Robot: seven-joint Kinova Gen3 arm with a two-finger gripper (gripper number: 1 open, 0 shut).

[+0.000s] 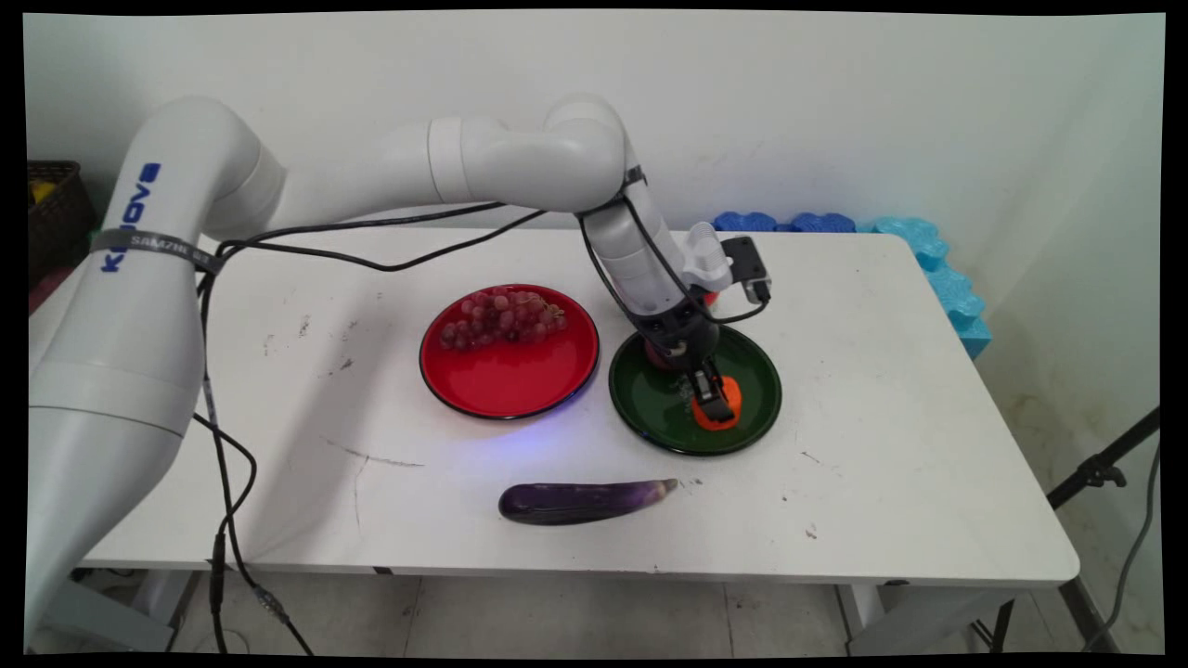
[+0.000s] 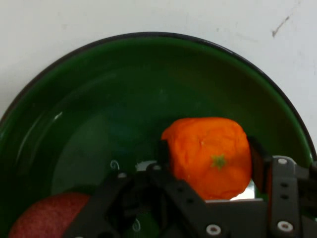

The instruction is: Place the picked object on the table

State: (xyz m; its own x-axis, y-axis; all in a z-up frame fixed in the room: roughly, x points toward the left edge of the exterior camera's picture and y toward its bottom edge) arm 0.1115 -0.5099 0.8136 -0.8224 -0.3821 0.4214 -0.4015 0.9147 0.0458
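Note:
A small orange (image 1: 729,391) (image 2: 208,153) with its green stem spot facing up lies in a dark green plate (image 1: 650,417) (image 2: 99,99), towards the plate's near right. My black gripper (image 1: 715,404) (image 2: 210,159) reaches down into the plate and is shut on the orange, one finger (image 2: 163,154) on its left and the other on its right. A red fruit (image 1: 657,356) (image 2: 39,220) sits in the same plate just behind the gripper, partly hidden by the hand.
A red plate (image 1: 506,385) with a bunch of purple grapes (image 1: 501,317) stands left of the green plate. A purple eggplant (image 1: 580,501) lies near the table's front edge. Blue foam pieces (image 1: 928,255) line the back right corner. A dark basket (image 1: 51,209) stands far left.

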